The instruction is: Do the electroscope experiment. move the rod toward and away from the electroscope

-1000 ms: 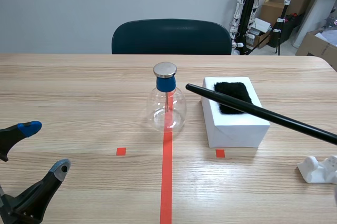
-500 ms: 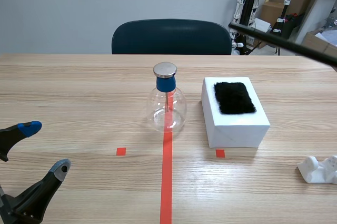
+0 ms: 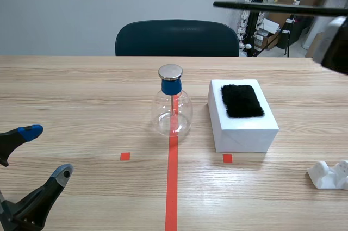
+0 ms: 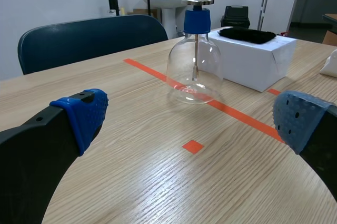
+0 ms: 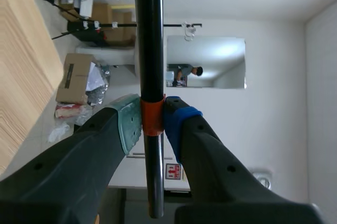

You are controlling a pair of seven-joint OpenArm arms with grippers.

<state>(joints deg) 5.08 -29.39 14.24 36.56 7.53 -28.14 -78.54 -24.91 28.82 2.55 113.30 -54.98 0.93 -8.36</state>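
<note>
Up swings the rod (image 3: 272,7), off the white box (image 3: 244,130) and now nearly level across the upper right, higher than the electroscope (image 3: 173,106) at centre. Right fingers (image 5: 126,124) clamp its orange band; left fingers (image 3: 31,131) gape, lower left.

Items by count, scene view. One slim black rod (image 3: 272,7) with an orange band. One electroscope (image 3: 172,106), a clear glass flask with a blue stopper and a round metal cap, at the middle of the one light wooden table (image 3: 81,95). One white rectangular box (image 3: 244,130) at 3 o'clock of the flask, bearing one black furry pad (image 3: 242,100). One small lumpy white object (image 3: 329,175) at 4 o'clock of the box. One dark teal chair (image 3: 176,38) at 12 o'clock. Two black two-fingered grippers: the left gripper (image 3: 46,152) at 8 o'clock and the right gripper (image 5: 152,117). Marks: one orange-red tape line (image 3: 172,187) and two orange-red tape squares (image 3: 125,156).
</note>
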